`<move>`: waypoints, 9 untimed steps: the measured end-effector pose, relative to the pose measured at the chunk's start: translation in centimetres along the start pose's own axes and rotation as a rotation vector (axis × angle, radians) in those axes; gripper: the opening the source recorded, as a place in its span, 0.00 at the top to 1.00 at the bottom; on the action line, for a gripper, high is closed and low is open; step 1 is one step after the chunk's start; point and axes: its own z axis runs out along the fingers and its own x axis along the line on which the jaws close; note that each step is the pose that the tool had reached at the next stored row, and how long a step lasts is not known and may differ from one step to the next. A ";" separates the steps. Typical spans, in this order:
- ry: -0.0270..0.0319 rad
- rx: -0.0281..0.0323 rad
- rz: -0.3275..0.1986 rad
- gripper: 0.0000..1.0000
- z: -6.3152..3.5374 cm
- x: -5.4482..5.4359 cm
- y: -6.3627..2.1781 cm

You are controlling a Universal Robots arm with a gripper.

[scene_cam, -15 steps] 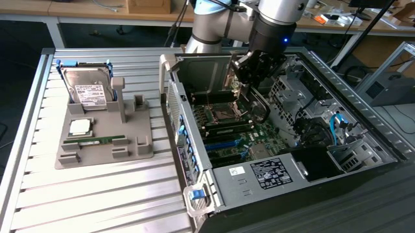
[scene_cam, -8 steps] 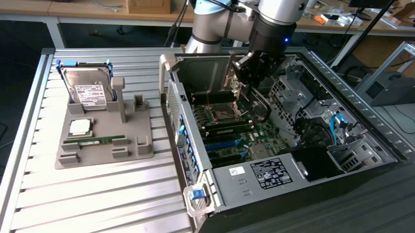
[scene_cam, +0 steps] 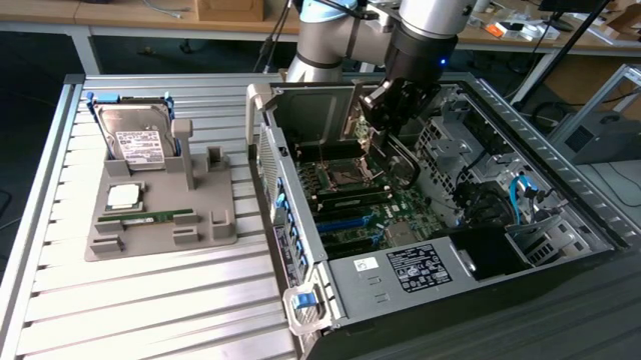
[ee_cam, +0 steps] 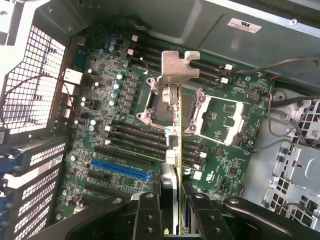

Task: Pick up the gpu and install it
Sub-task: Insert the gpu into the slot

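Observation:
The gpu [ee_cam: 175,122] is a thin card seen edge-on, with its silver bracket [ee_cam: 176,64] at the far end. My gripper [ee_cam: 174,212] is shut on it, one black finger [ee_cam: 148,212] on each side of the board. In the exterior view the gripper [scene_cam: 386,112] hangs inside the open computer case [scene_cam: 561,180], with the gpu [scene_cam: 356,120] held upright above the motherboard [scene_cam: 380,206]. The card floats over the CPU socket [ee_cam: 160,102] and the black slots, not seated in any slot.
A blue slot [ee_cam: 120,170] and black slots lie on the board beside the card. Cables [scene_cam: 521,195] and a power supply [scene_cam: 421,266] crowd the case. Outside it, a grey fixture [scene_cam: 200,225] holds a hard drive [scene_cam: 135,139], a processor [scene_cam: 123,196] and a memory stick [scene_cam: 147,215].

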 end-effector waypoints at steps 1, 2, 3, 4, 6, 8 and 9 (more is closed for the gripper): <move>0.0000 -0.0002 -0.006 0.73 0.00 0.0 0.00; -0.0001 -0.0002 -0.010 0.73 0.00 0.0 0.00; -0.0002 -0.0003 -0.014 0.73 0.00 0.0 0.00; -0.0002 -0.0005 -0.018 0.73 0.00 0.0 0.00; -0.0004 -0.0008 -0.028 0.73 0.00 0.0 0.00; -0.0005 -0.0010 -0.036 0.73 0.00 0.0 0.00; -0.0006 -0.0011 -0.041 0.73 0.00 0.0 0.00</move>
